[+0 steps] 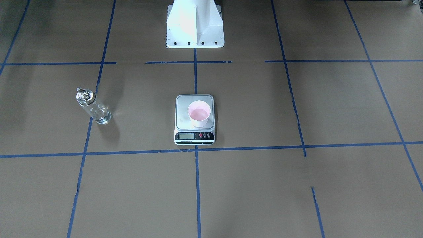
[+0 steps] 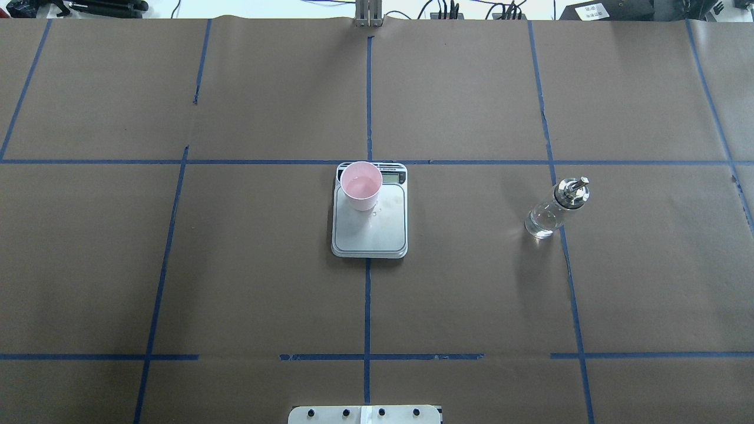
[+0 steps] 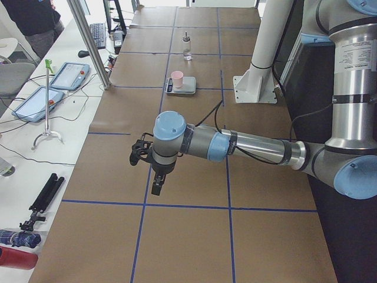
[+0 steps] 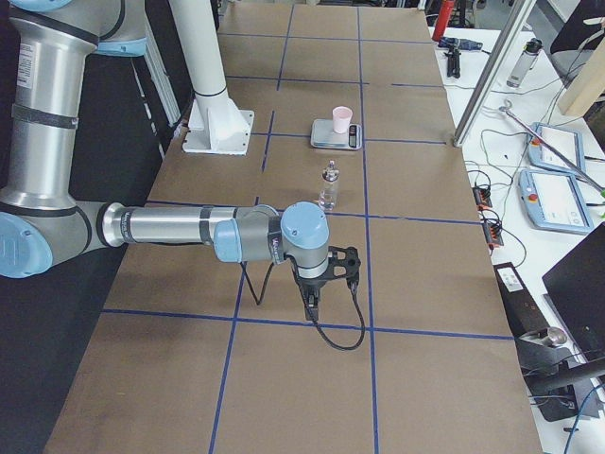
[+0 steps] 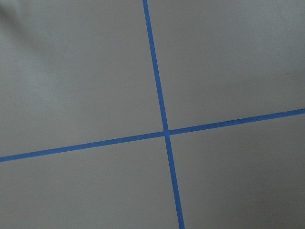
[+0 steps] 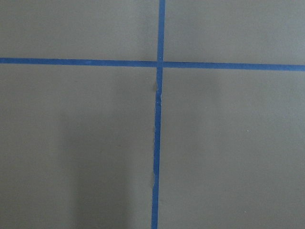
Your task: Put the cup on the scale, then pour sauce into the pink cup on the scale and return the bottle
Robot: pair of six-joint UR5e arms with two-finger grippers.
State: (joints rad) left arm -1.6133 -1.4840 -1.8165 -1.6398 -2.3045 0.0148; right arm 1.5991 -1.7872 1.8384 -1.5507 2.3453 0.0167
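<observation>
Nearest the side cameras hang the left hand and right hand, each over its own end of the table — released or clenched, it cannot be told. Mid-table, the cup stands upright on the scale, near the display — the bottle stands well apart, toward the right end.

Table: brown paper cover, blue tape grid. Scale flat at centre, astride middle line. Bottle upright on tape line, well apart, toward robot's right. White mount plate at robot's edge.
</observation>
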